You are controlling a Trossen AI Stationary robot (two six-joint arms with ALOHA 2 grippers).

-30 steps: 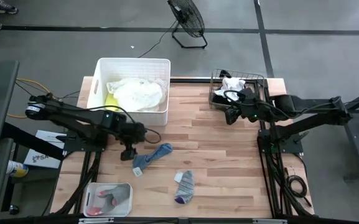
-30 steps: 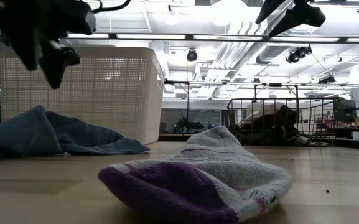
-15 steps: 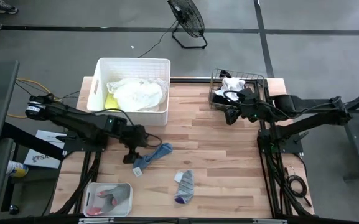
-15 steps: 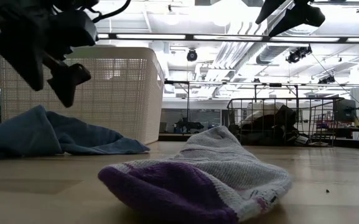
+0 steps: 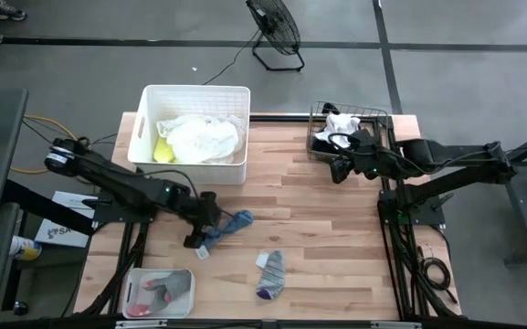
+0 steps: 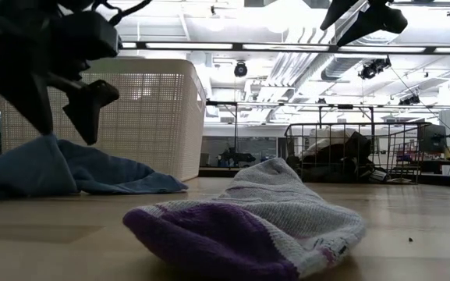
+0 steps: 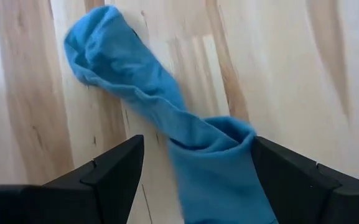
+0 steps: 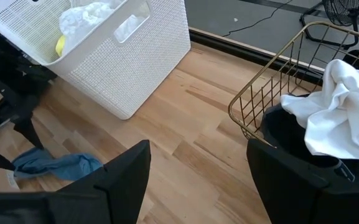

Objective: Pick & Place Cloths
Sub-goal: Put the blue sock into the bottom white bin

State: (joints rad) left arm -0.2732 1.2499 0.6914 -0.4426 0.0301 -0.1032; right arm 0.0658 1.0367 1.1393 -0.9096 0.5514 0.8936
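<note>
Task looks partly done: white perforated plastic bin (image 5: 190,137) at about 11 o'clock on the light wooden plank table (image 5: 336,238) already holds a crumpled white cloth (image 5: 201,137) with a neon yellow cloth (image 5: 162,150) tucked at its 9 o'clock side, and the gold wire basket (image 5: 348,134) at about 1 o'clock holds a white cloth (image 8: 341,106) over a black cloth (image 8: 291,134). Left on the bare table: the crumpled blue sock (image 5: 225,228) at roughly 9 o'clock from table centre, and the grey sock with purple toe (image 5: 270,273) at about 6 o'clock, well apart from both bins. A small clear plastic tray (image 5: 159,292) at 7 o'clock holds something grey-pink, can't tell what exactly. Left gripper (image 5: 197,230) sits low right over the 9 o'clock end of the blue sock, fingers spread wide and straddling the fabric in the left wrist view, nothing pinched yet; the low view shows its fingers (image 6: 88,101) down near the cloth, contact unclear. Right gripper (image 5: 339,169) waits above the table just beside the wire basket at 1 o'clock, fingers wide apart, holding nothing. Judging from this, blue sock is the one in hand, grasp not made, then carry to a bin; purple-toed sock comes after, so two pieces at least remain
</note>
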